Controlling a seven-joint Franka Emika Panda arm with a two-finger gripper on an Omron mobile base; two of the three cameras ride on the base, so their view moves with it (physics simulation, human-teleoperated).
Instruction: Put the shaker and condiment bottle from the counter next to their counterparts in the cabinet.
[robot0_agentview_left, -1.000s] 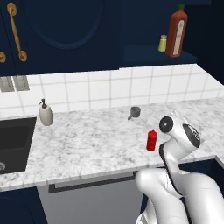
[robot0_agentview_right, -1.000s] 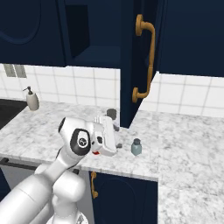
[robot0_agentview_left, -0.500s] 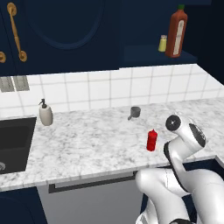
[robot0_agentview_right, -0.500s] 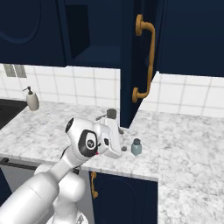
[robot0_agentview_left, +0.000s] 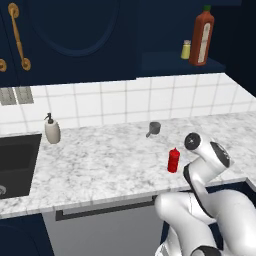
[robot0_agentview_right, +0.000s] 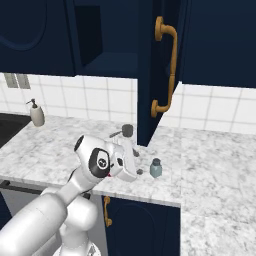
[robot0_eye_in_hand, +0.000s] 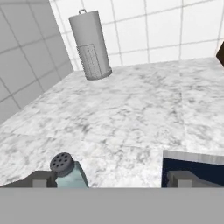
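The small blue-teal shaker (robot0_agentview_right: 156, 168) stands on the marbled counter (robot0_agentview_right: 215, 165) near its front edge, below the open cabinet door. My gripper (robot0_agentview_right: 137, 163) hovers low just left of it, open and holding nothing. In the hand view the shaker (robot0_eye_in_hand: 68, 170) sits at the bottom left, close beside the left fingertip (robot0_eye_in_hand: 41, 178), with the gripper (robot0_eye_in_hand: 109, 178) spread wide. The red condiment bottle (robot0_agentview_left: 173, 160) stands on the counter (robot0_agentview_left: 100, 160) beside my arm. Up in the navy cabinet (robot0_agentview_left: 175, 62) stand the tall red-brown bottle (robot0_agentview_left: 202, 36) and the yellow shaker (robot0_agentview_left: 186, 50).
A small grey cup (robot0_agentview_left: 154, 128) sits near the backsplash. A beige soap dispenser (robot0_agentview_left: 52, 131) stands by the dark sink (robot0_agentview_left: 17, 162). The open cabinet door with its brass handle (robot0_agentview_right: 167, 65) hangs over the shaker. A grey cylinder (robot0_eye_in_hand: 90, 43) stands in the tiled corner.
My arm has swung right and lower, bringing the hand closer to the shaker. The jaws have stayed open. The bottle and shaker have not moved.
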